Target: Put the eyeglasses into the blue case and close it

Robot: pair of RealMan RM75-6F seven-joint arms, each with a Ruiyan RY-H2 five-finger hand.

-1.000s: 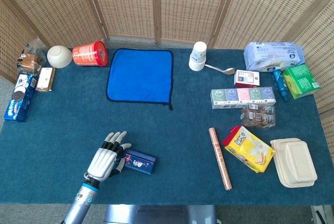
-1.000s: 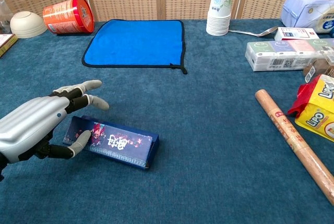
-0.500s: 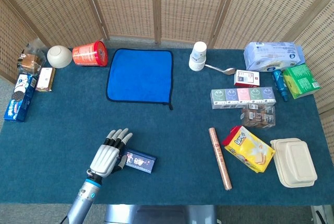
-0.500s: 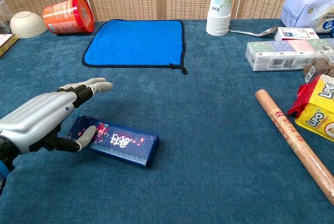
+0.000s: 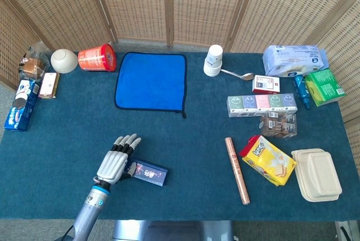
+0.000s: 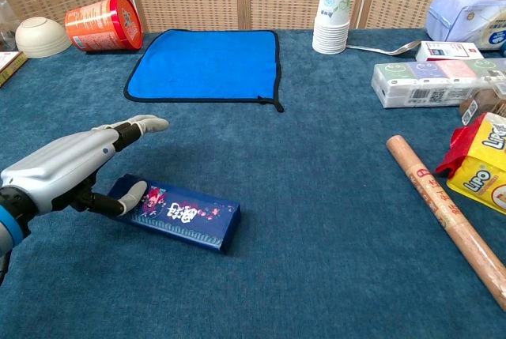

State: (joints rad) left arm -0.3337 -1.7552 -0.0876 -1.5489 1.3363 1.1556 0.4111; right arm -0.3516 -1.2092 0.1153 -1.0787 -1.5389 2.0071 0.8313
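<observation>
The blue case (image 6: 180,215) lies flat and closed near the front edge of the table (image 6: 316,197), left of centre. No eyeglasses are visible outside it, so they are judged to be already inside, or hidden.

The left hand (image 6: 75,169) sits at the case's left end with fingers extended and spread, holding nothing. Its thumb (image 6: 126,198) touches the near left corner of the lid, while the other fingers reach past the far side without contact. The right hand is not in view.

Judged step: final closure or release. The next move calls for confirming the lid is seated, with light downward pressure, then clearing the hand leftward without dragging the case.
</observation>
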